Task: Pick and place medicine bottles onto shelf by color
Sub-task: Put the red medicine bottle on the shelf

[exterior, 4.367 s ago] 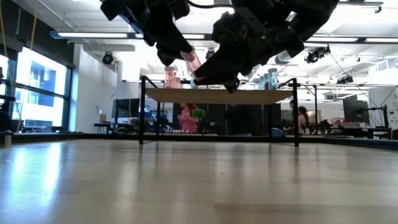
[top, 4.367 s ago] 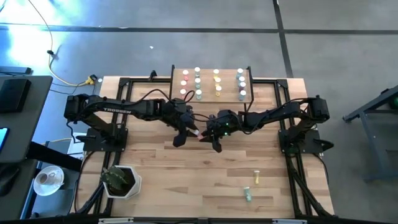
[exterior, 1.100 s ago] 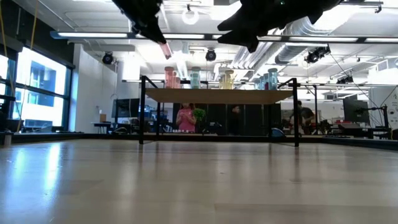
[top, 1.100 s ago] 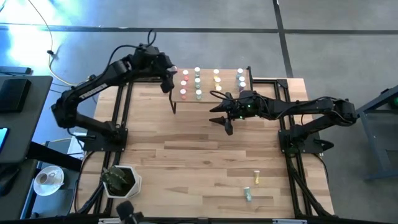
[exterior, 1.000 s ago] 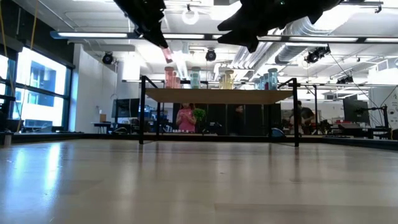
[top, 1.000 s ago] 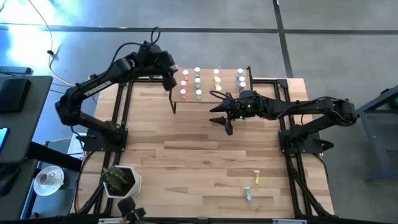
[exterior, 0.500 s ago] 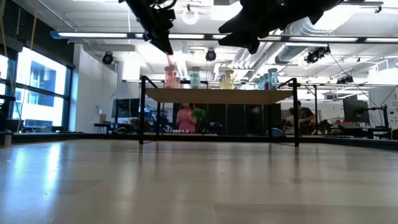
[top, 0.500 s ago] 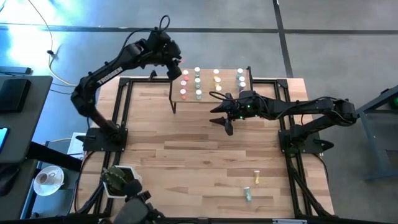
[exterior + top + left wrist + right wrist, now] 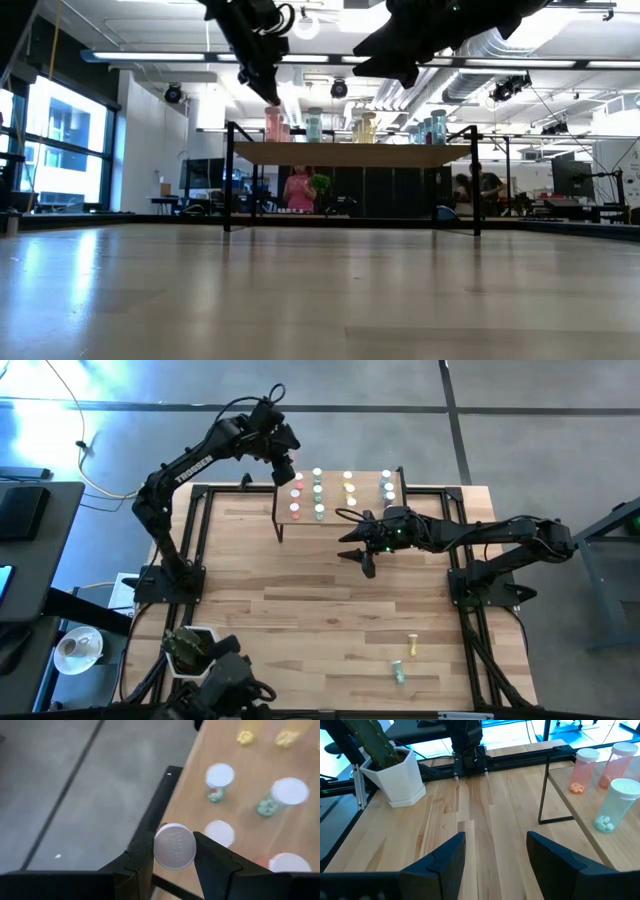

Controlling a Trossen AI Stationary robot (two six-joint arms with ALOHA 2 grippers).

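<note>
— Where is the bottle being handled?
— The white-capped, red-bodied medicine bottle (image 9: 174,846) is pinched between the left gripper's (image 9: 284,463) fingers, above the far left corner of the small light-wood shelf (image 9: 335,512) on black legs.
— Any writing?
— White lettering runs along the left arm (image 9: 195,460) in the high view; it reads TROSSEN.
— And the right gripper (image 9: 365,563)?
— Jaws spread, empty, above the plank tabletop (image 9: 300,610) before the shelf. Only its wrist view shows the white pot with a green plant (image 9: 392,767) close up.

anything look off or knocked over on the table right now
Yes: two bottles sit far from the shelf, near the table's front right. The yellow bottle and the green bottle both look tipped on their sides.
</note>
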